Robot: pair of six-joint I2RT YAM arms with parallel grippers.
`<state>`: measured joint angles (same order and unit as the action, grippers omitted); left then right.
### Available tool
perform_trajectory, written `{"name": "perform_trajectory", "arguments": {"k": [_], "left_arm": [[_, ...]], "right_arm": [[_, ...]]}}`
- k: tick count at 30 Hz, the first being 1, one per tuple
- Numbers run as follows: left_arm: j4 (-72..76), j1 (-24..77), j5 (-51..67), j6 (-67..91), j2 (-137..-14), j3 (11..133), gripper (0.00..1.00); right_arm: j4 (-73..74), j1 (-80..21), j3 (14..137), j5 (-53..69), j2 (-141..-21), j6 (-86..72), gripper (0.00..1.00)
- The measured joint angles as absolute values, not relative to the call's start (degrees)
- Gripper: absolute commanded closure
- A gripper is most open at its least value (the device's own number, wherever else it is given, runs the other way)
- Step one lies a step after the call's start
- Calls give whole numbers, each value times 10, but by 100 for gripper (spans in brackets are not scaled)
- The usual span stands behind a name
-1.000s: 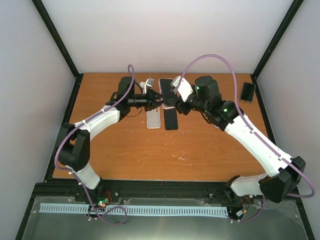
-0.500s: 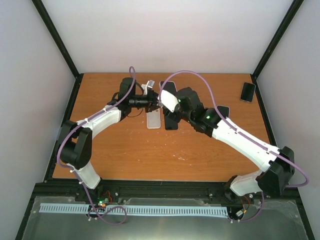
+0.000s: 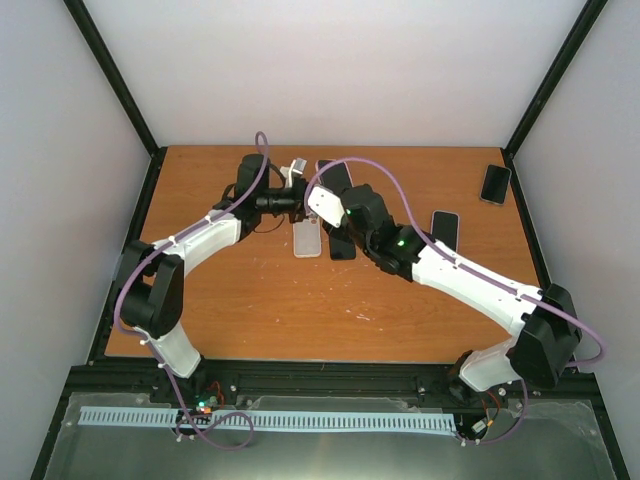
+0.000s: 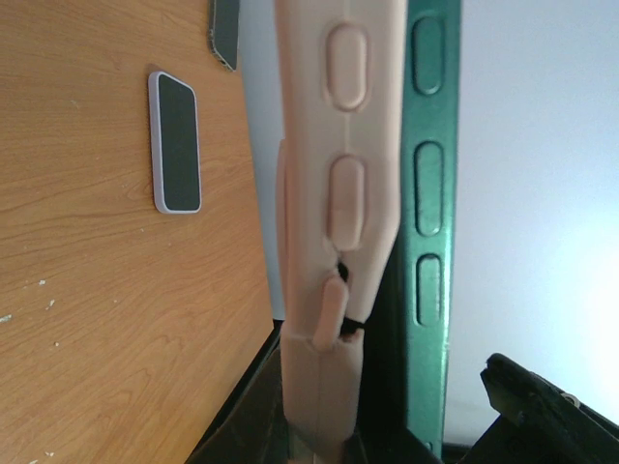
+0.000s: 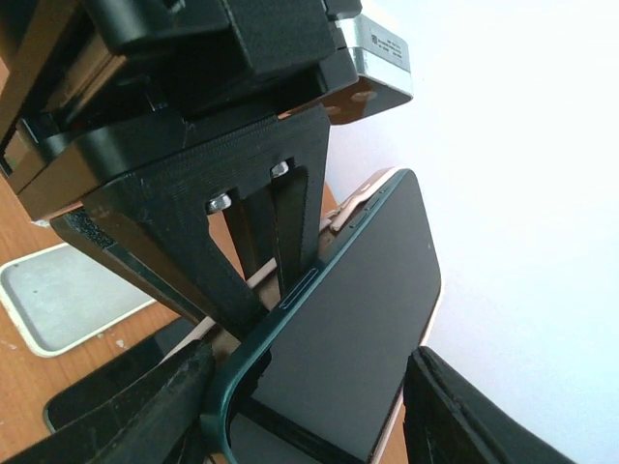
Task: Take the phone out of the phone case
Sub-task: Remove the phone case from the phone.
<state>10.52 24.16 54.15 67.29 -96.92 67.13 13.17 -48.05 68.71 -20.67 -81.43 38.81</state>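
Right arm has swung in toward the left gripper [image 3: 306, 200] over the past second, uncovering a white-rimmed handset [image 3: 444, 227] on the table [image 3: 260, 310] behind it. The left fingers [image 5: 253, 253] stay clenched on the peach phone case [image 4: 329, 242], held off the wood near the back wall. The dark green phone [image 5: 358, 319] lies against the case, dark face up. Its long axis runs crosswise to the left fingers, far end toward the wall. The right gripper [image 5: 309, 411] straddles its near end; whether it presses cannot be told. Just nearward of the fingers lie a pale slab [image 3: 307, 238] and a black handset [image 3: 342, 246]; bare wood opens beyond them.
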Motion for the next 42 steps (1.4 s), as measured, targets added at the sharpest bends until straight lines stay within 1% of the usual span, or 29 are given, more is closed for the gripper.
{"name": "perform_trajectory", "arguments": {"k": [14, 16, 19, 23, 31, 33, 42], "left_arm": [[108, 241, 523, 685, -970, 671, 99], [108, 240, 519, 685, -970, 671, 99], [112, 237, 512, 686, -970, 671, 99], [121, 236, 505, 689, -970, 671, 99], [124, 236, 503, 694, -970, 671, 99], [124, 236, 504, 700, -970, 671, 99], [120, 237, 506, 702, -970, 671, 99]], "right_arm": [[-53, -495, 605, -298, -825, 508, 47], [-74, -497, 599, -310, -831, 523, 49], [-95, -498, 597, -319, -840, 537, 55], [-110, -500, 597, -328, -850, 549, 73], [-87, -501, 607, -329, -855, 543, 96], [-76, -501, 614, -333, -855, 535, 97], [-3, -501, 649, -327, -855, 494, 97]]}}
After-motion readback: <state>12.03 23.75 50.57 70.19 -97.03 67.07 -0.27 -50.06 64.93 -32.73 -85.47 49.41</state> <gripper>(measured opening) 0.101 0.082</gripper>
